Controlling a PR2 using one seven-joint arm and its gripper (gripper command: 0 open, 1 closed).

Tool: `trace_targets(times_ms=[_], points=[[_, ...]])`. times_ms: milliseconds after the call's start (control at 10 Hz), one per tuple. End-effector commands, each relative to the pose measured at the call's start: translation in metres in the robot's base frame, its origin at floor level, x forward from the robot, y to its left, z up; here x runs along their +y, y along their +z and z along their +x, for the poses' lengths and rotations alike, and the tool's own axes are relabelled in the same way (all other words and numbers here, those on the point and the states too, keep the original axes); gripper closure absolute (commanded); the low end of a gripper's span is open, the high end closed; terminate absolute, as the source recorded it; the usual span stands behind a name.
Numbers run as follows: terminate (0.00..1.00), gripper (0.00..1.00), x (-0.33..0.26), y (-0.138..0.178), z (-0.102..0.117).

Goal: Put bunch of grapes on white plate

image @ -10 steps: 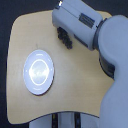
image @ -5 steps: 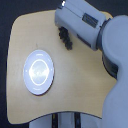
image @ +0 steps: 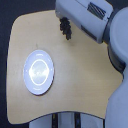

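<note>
**Grapes carried at far edge of worktop; plate waiting**

Shifted since the earlier frames: the arm has drawn a little toward the exterior view's right and upward along the far edge, and the dark cluster beneath it has gone with it; the plate has not moved.

Item 1 — gripper (image: 65, 26). Dark jaws hang below the pale arm housing at the top of the view. They merge with the dark object under them, so how wide they stand cannot be told from this picture. That the cluster travels with the arm suggests a hold, but this is a judgement only.

Item 2 — bunch of grapes (image: 66, 30). Small, near-black, elongated cluster directly at the jaws, over the far part of the worktop. Whether it hangs clear of the surface or touches it cannot be told. No stem is discernible.

Item 3 — white plate (image: 30, 82). Round, glossy, with a raised rim ring; lies flat toward the exterior view's left and nearer side, well apart from the grapes. Nothing on it, so the placing is not yet done.

Item 4 — worktop (image: 80, 80). Light wood, rounded corners; open surface lies between grapes and plate, leaving the carry unobstructed.

Item 5 — arm (image: 90, 17). Bulky white and grey, entering from the exterior view's upper right.
</note>
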Motion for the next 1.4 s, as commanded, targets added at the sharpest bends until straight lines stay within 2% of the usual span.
trace_targets(times_ms=[0,200,800,1300], points=[[0.00,1.00,0.025,0.089,-0.022],[0.00,1.00,0.043,0.085,-0.040],[0.00,1.00,0.128,0.049,-0.126],[0.00,1.00,0.144,0.011,-0.157]])
